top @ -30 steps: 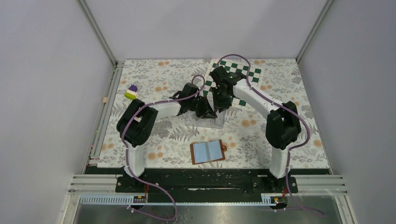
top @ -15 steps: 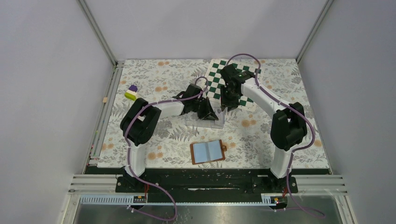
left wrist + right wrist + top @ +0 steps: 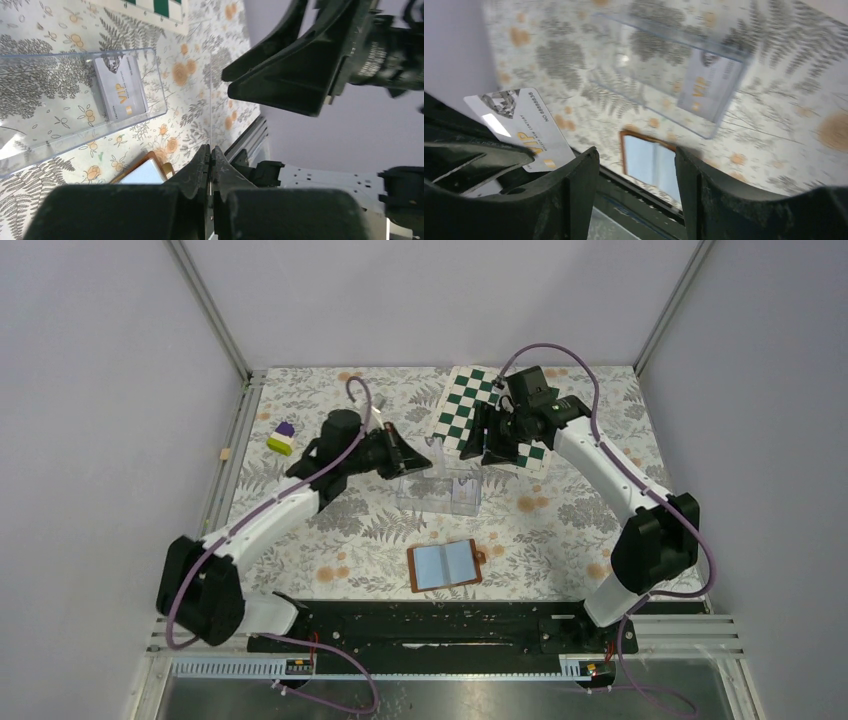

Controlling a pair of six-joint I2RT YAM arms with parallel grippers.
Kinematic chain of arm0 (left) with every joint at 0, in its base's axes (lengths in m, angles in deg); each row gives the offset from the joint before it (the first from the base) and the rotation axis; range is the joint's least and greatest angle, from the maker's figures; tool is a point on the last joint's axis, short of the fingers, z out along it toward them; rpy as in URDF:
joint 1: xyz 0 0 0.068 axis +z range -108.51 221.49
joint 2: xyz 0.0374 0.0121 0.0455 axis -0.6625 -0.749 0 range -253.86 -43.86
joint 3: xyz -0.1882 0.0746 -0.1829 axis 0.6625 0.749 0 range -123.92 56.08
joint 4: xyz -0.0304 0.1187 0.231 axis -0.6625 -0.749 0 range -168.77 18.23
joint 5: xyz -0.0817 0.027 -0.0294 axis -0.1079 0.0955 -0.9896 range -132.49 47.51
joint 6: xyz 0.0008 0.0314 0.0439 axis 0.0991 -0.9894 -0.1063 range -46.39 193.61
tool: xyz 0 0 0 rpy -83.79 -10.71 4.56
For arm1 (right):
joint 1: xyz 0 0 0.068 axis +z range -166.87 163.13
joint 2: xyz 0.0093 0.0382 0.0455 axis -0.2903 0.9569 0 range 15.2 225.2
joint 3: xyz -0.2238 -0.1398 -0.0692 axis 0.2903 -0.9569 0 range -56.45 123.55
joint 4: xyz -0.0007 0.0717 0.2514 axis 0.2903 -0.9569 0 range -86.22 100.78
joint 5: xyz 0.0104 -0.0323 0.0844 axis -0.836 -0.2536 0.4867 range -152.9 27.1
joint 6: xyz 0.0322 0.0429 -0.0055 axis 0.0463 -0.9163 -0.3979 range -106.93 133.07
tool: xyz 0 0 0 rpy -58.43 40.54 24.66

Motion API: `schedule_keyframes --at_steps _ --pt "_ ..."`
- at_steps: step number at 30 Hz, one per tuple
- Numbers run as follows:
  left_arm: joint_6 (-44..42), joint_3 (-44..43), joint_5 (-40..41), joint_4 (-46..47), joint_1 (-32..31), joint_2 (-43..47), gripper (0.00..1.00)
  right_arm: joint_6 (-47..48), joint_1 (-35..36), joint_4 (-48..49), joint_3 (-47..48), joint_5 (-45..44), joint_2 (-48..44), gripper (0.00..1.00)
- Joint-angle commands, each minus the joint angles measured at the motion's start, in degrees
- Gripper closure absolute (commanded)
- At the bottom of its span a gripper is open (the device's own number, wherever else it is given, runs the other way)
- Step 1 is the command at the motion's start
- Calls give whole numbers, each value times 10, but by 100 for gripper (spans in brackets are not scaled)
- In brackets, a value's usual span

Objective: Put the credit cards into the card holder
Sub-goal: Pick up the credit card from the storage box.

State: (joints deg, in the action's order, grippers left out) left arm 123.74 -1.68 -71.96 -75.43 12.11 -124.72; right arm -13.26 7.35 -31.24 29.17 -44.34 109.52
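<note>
My left gripper (image 3: 420, 459) is shut on a whitish credit card, seen edge-on in the left wrist view (image 3: 210, 120) and face-on, marked VIP, in the right wrist view (image 3: 519, 127). It holds the card in the air above the clear plastic case (image 3: 440, 495). A second credit card (image 3: 120, 86) lies inside that case, and it also shows in the right wrist view (image 3: 706, 85). My right gripper (image 3: 478, 447) is open and empty, just right of the held card. The brown card holder (image 3: 446, 565) lies open near the front edge, with its pale blue pockets up.
A green and white checkerboard mat (image 3: 470, 405) lies at the back, under the right gripper. A small purple and yellow block (image 3: 282, 437) sits at the far left. A metal rail runs along the table's front edge.
My left arm has swung out to the left and lifted a card up out of the case. My right gripper has moved up.
</note>
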Motion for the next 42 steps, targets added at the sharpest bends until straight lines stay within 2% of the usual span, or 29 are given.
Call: schedule_keyframes --at_steps 1,5,8,11,14,22,26,33,37,41,42 --pt "60 84 -67 95 33 85 100 -54 -6 128 -35 187 -24 37" --pt "121 138 -140 187 51 130 100 -154 -9 288 -91 322 -28 44" --pt "174 173 -165 266 60 148 100 -254 -9 434 -132 398 -19 50" --pt "239 204 -177 370 68 156 100 -361 -9 578 -172 435 -8 55" --pt "242 206 -179 374 69 157 100 -436 -9 674 -193 457 2 58" --pt "238 203 -181 371 72 150 100 -451 -9 702 -215 484 7 69" --pt "232 203 -182 367 73 143 100 -462 -8 723 -227 499 3 71" --pt "232 202 -182 370 73 133 100 -567 2 868 -248 526 16 73" --pt "235 206 -185 377 73 131 100 -625 16 944 -244 537 31 84" --pt "235 214 -182 379 73 133 100 -621 22 942 -245 541 35 99" --pt "235 215 -181 379 74 133 100 -616 22 937 -247 543 35 100"
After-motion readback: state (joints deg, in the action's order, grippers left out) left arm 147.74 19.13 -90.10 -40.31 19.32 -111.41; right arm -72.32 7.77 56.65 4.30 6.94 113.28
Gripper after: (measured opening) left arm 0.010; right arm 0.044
